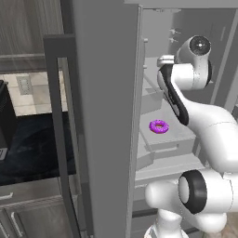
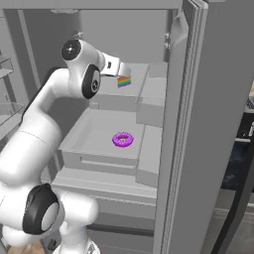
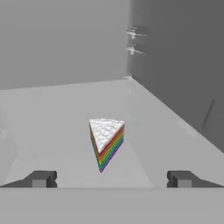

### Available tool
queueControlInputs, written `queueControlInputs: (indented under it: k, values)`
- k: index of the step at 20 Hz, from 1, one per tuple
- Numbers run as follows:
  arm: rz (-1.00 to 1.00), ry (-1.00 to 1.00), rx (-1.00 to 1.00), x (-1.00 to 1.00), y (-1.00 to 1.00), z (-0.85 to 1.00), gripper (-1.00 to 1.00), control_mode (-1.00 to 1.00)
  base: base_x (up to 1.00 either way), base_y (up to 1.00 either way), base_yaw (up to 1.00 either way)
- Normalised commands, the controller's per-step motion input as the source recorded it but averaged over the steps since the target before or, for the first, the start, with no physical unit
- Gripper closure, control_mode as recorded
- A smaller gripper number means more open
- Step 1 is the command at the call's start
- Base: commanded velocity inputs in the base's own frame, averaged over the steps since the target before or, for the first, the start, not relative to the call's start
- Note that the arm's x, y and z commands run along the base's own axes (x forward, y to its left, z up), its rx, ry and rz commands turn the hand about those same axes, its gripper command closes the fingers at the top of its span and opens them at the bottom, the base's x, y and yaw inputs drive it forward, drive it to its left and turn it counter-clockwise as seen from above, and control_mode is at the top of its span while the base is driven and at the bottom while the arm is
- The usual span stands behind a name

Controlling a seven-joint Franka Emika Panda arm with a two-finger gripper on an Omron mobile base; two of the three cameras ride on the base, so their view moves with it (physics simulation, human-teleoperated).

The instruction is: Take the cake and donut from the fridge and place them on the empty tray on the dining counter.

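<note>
- The fridge stands open, its grey door edge and long dark bar handle at the left of the left base view; beyond them lies a black-topped counter.
- The donut, purple-pink, lies flat on a grey shelf inside the fridge, near that shelf's front edge and touching nothing else.
- In the right base view the donut sits about mid-shelf, on a lower level than the cake.
- The cake sits on a higher shelf further back, its rainbow side showing just past the robot's hand.
- In the hand view the cake stands upright on that shelf, white icing on top, pointed end toward the camera, well clear of the back corner.
- The pincer is spread wide, with its fingertips short of the cake and holding nothing.
</note>
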Motion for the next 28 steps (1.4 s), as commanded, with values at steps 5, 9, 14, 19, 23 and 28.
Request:
queueControlInputs:
  k: [5, 9, 14, 19, 23, 28]
  values:
    - [0.00, 0.02, 0.08, 0.08, -0.01, -0.19, -1.00, -1.00, 0.00, 0.00, 0.00]
    - [0.00, 0.00, 0.06, 0.20, -0.02, -0.21, -1.00, -1.00, 0.00, 0.00, 0.00]
    - [0.00, 0.01, 0.03, 0.51, -0.04, -0.15, -1.00, -1.00, 0.00, 0.00, 0.00]
    - [0.00, 0.08, 0.05, 0.51, -0.15, -0.22, -1.00, -1.00, 0.00, 0.00, 0.00]
    - [0.00, 0.09, 0.04, 0.38, -0.16, -0.21, -1.00, -1.00, 0.00, 0.00, 0.00]
    - [0.00, 0.05, 0.00, 0.42, -0.05, -0.14, -1.00, -1.00, 0.00, 0.00, 0.00]
